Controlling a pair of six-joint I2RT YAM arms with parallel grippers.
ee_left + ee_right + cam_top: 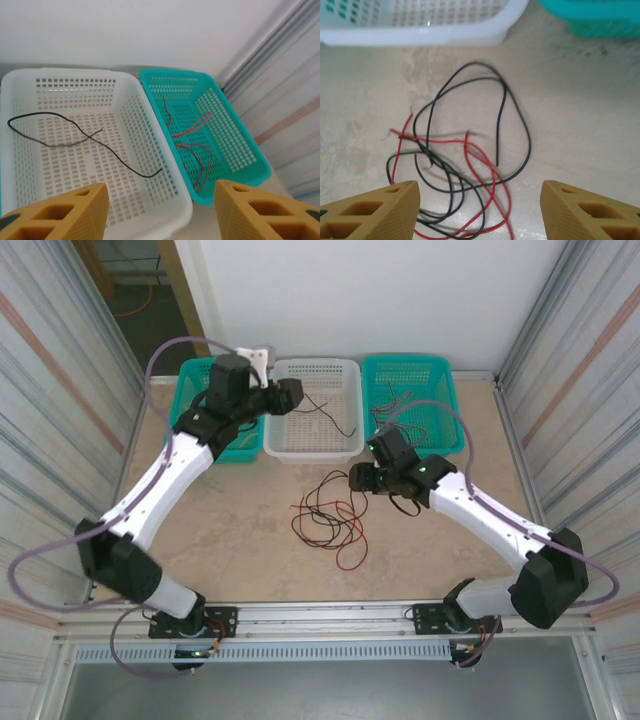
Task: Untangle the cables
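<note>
Top external view shows the left gripper [290, 395] hanging over the near-left part of the white basket [315, 370], and the right gripper [358, 480] low above the table [230, 540], pointing left. Just beyond the right gripper's fingertips and slightly toward the robot lies the tangle [330, 520], a loose heap of red and black cables on the bare table, apart from both baskets. In the right wrist view the right gripper [479, 200] stands wide, its two yellow fingers [375, 212] far apart with nothing between them. The tangle [465, 165] lies below and ahead of it, with its nearest loops running in between the fingertips, though I cannot tell whether any cable touches them. One black loop reaches farthest ahead, toward the white basket [420, 35]. In the left wrist view the left gripper [160, 200] is also spread wide and holds nothing. Below and ahead of it a single black cable [85, 137] lies loose on the floor of the white basket [75, 72], crossing itself once. To the gripper's right, in the teal basket [175, 74] that touches the white one, lie thin red cables [192, 150].
</note>
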